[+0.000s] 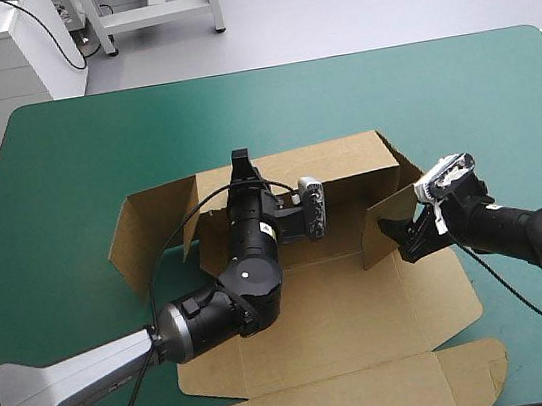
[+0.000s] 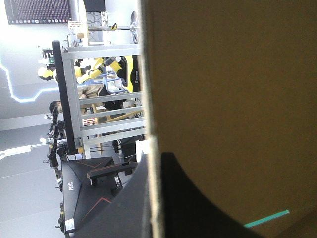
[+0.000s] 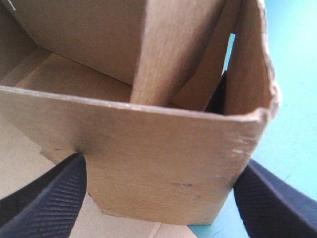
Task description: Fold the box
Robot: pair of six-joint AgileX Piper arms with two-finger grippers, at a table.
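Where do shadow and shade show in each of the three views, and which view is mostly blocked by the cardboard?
High view: even light, a soft shadow on the box beneath the left arm. Left wrist view: mostly blocked; a shaded wall fills its right half, one finger black against it. Right wrist view: the near flap is lit, the inside behind it dimmer.

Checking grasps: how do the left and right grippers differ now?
The left gripper is all but shut on the box, at its far wall; the right gripper stands open astride its raised right flap. The left reaches across the box floor; the right enters from the side. Both meet upright board.
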